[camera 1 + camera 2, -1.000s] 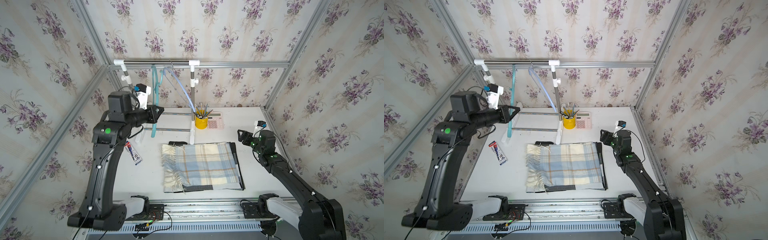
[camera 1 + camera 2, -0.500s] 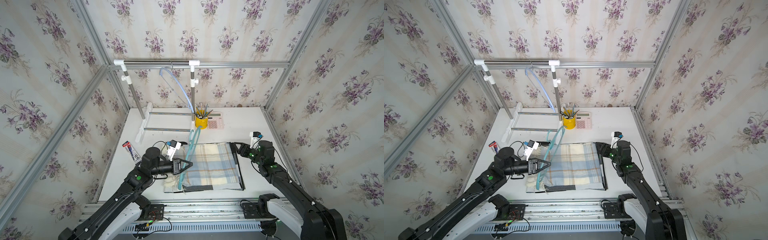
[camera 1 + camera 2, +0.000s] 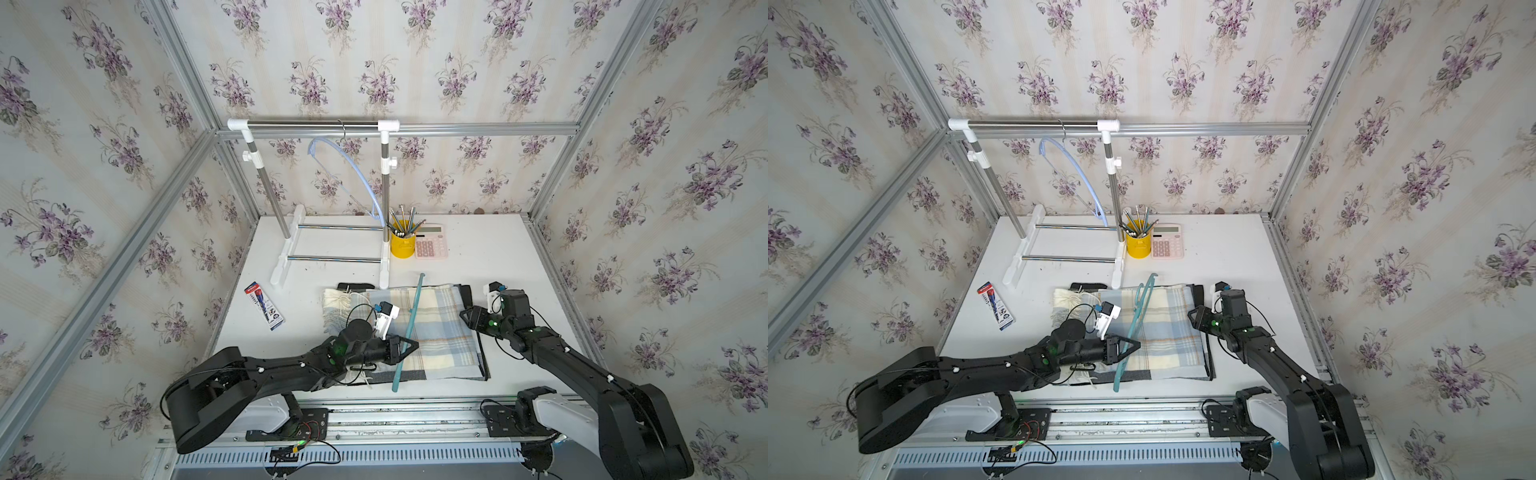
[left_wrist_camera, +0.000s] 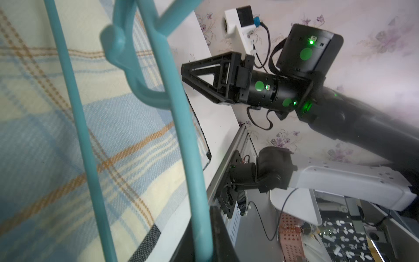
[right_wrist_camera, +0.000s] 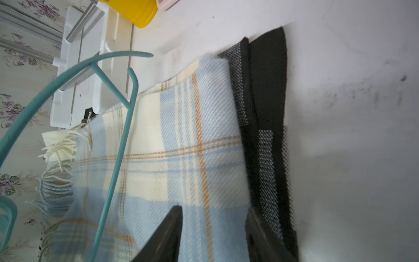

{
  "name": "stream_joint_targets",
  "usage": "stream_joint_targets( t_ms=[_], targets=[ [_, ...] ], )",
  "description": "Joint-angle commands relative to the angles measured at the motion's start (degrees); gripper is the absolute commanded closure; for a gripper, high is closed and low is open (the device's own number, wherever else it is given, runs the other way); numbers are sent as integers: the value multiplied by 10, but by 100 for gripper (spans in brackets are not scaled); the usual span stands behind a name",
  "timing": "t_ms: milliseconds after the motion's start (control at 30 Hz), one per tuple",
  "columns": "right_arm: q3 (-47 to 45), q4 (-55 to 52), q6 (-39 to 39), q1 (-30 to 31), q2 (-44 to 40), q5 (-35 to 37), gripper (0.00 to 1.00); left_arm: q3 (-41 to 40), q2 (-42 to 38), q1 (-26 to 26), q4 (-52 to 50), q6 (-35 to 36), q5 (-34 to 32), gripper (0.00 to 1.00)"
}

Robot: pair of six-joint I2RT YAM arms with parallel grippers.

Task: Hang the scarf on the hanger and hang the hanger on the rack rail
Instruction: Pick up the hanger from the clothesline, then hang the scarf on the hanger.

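Slanting teal hanger (image 3: 409,328) across scarf (image 3: 440,332)

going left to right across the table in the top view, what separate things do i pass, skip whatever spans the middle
red pen pack → yellow pencil cup → pink calculator → right gripper. Left out as overlapping: scarf, teal hanger, rack.

It was a robot lab cell staged as a home: floral wallpaper panels (image 3: 374,62) in an aluminium frame (image 3: 478,129) boxed a white table (image 3: 498,249), with a clothes rack (image 3: 313,124), pen cup (image 3: 402,249) and calculator (image 3: 431,245) beyond the left gripper (image 3: 411,345).
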Motion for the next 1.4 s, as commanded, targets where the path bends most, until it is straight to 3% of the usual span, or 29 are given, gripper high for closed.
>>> stream_joint_targets(
  t_ms=[0,167,267,367,400,500,600,700,767,867,967,1100,1233,1367],
  targets=[
    [10,-1,-6,20,23,20,50,-11,31,0,125,-19,-41,100],
    [33,-15,-13,64,58,62,51,-26,79,0,176,-33,-45,100],
    [37,-11,-13,76,67,62,66,-33,95,-1,185,-37,-47,100],
    [44,-8,-14,88,66,53,97,-38,103,0,184,-40,-52,100],
    [48,-5,-16,93,63,39,100,-39,104,0,184,-40,-52,100],
    [52,38,-3,110,34,-27,100,-45,104,0,186,-40,-55,100],
    [38,140,74,139,15,-90,100,-53,99,0,185,-41,-64,100],
    [20,259,169,188,51,-139,100,-55,95,0,179,-45,-66,100],
    [17,319,207,230,83,-137,100,-58,92,0,175,-47,-66,100],
    [49,317,200,301,138,-90,100,-66,84,0,172,-52,-70,100],
    [70,324,206,323,193,-74,100,-67,64,0,141,-52,-73,100],
    [76,358,222,325,244,-68,100,-57,-7,0,19,-48,-91,98],
    [92,368,217,325,276,-67,100,-23,-84,-1,-181,-21,-131,85],
    [106,382,219,325,297,-69,100,-17,-131,0,-268,-12,-162,71]
  ],
)
